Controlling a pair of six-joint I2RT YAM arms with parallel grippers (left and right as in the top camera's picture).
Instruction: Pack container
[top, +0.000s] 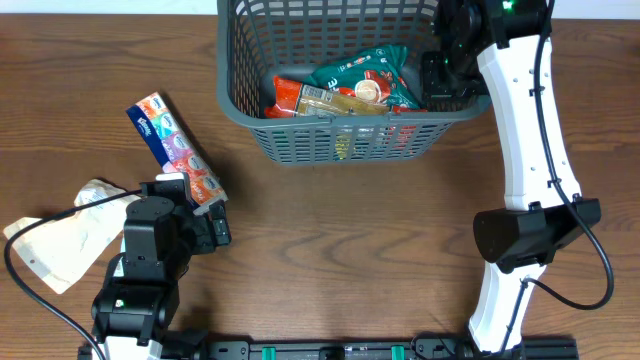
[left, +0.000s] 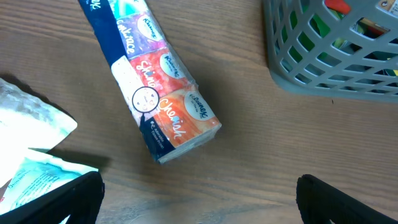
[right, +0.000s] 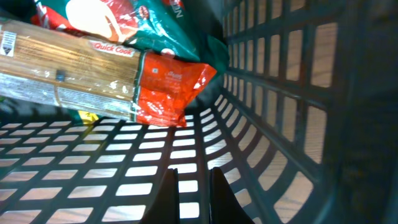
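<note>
The container, a dark grey lattice basket (top: 232, 95), stands at the top middle of the table. It holds a green packet (top: 365, 68) and a clear pasta pack (top: 322, 98) with red ends (top: 288, 95). My right gripper (top: 445, 82) is down inside its right front corner. In the right wrist view its fingers (right: 194, 186) sit close together over the lattice (right: 267, 74), holding nothing, with the pasta pack (right: 68, 68) to the left. My left gripper (top: 198, 208) is open and empty over bare wood (left: 199, 199), just below a colourful tissue pack (left: 155, 93).
The tissue pack (top: 175, 145) lies at an angle on the left of the table. A white and teal pouch (top: 60, 235) lies at the left edge, beside the left arm; it shows in the left wrist view (left: 28, 155). The basket corner (left: 329, 56) is at that view's upper right.
</note>
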